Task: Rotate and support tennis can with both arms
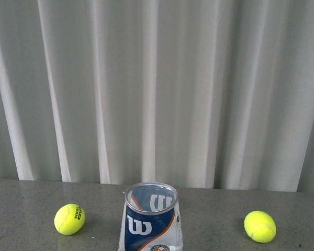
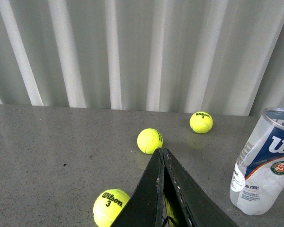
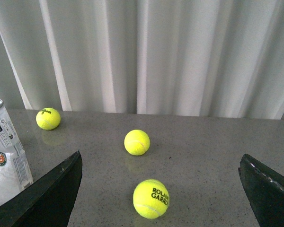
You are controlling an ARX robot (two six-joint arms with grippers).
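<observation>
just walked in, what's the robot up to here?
Nothing is being handled yet. The tennis can stands upright and open-topped on the grey table, with loose tennis balls around it, one on each side in the front view. The left gripper is shut and empty, with balls lying near it. The right gripper is wide open, also empty, with a ball between its fingers' line of sight. Neither arm touches the can.
</observation>
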